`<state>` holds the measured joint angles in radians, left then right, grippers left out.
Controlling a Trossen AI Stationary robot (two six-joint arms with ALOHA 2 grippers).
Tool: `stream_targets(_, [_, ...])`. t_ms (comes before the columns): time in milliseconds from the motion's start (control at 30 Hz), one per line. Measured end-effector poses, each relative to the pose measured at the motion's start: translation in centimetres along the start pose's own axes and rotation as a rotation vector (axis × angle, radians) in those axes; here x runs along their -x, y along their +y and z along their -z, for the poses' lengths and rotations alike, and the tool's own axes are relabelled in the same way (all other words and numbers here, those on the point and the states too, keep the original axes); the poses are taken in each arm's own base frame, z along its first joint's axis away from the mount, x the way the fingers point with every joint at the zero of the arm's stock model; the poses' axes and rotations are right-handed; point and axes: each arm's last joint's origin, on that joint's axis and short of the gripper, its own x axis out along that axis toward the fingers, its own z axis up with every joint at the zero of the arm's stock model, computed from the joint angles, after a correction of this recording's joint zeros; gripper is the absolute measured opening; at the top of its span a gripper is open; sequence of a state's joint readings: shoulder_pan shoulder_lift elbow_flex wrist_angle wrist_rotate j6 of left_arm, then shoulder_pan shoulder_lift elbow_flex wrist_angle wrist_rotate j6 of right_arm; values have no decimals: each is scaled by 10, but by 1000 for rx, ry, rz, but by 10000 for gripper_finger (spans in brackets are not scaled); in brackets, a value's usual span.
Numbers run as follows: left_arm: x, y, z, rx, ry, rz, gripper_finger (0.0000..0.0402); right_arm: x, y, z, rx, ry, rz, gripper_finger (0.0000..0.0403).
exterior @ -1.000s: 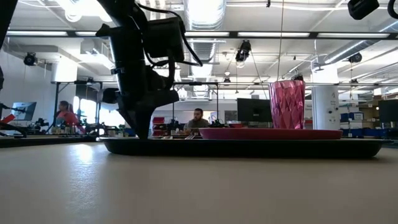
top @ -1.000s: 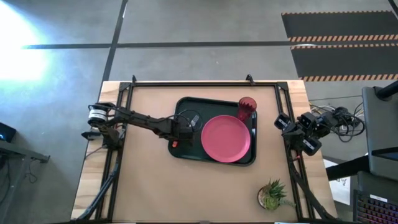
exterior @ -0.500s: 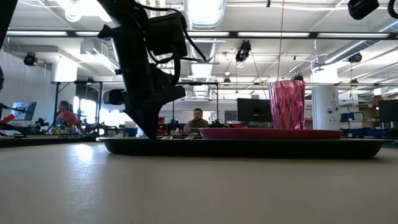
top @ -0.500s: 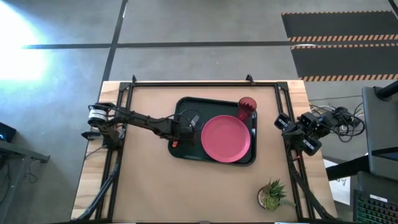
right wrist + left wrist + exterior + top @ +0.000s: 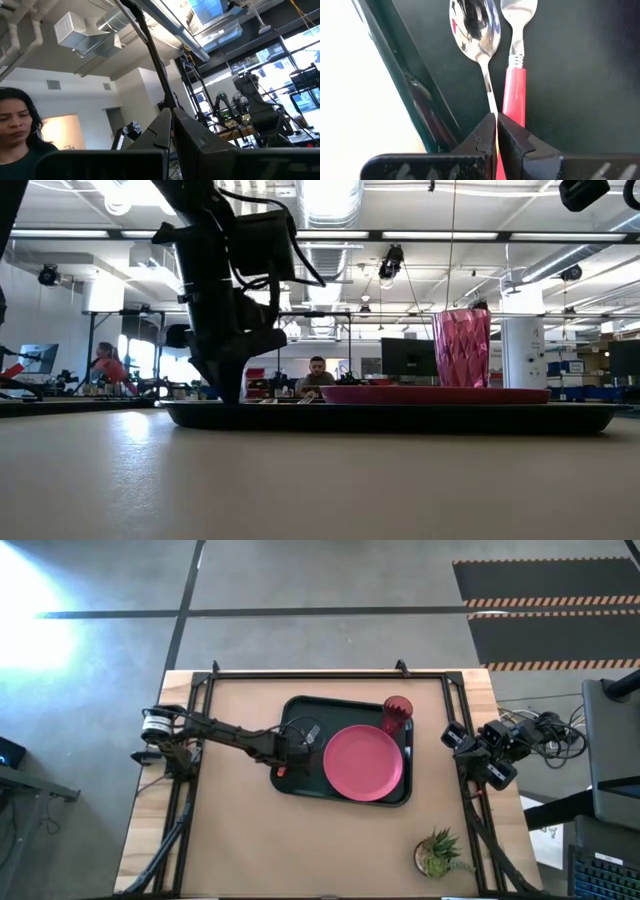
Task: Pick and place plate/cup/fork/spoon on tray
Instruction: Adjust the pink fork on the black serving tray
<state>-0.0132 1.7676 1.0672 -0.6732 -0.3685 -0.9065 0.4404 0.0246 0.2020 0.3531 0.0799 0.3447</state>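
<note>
The spoon [image 5: 477, 30] lies in the tray [image 5: 570, 75], close to the tray's left wall, and the fork [image 5: 516, 85] lies right beside it, almost touching. The left gripper [image 5: 496, 131] is low over them with its two fingers pressed together on the thin neck of the spoon. The plate [image 5: 362, 762] and the cup [image 5: 396, 712] sit in the tray [image 5: 300, 710] too.

If the fingers stay tight when the arm goes up, the spoon may lift out again. If it swings, it may knock the fork or bump the tray wall.

The right gripper [image 5: 171, 131] is pinched together on nothing, parked at the table's right edge, pointing up at the room.
</note>
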Motion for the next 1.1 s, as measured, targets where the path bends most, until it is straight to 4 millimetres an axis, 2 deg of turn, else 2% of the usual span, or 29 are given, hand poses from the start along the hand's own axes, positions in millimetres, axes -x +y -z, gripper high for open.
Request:
stream_targets(267, [-4,0,7,41,45,32,0,0,0,0,0,0,0,9])
stream_targets(600, [-1,-13,-1,93,-36,158,0,0,0,0,0,0,0,9])
stream_targets(1100, [-2,-13,-1,94,-40,158,0,0,0,0,0,0,0,9])
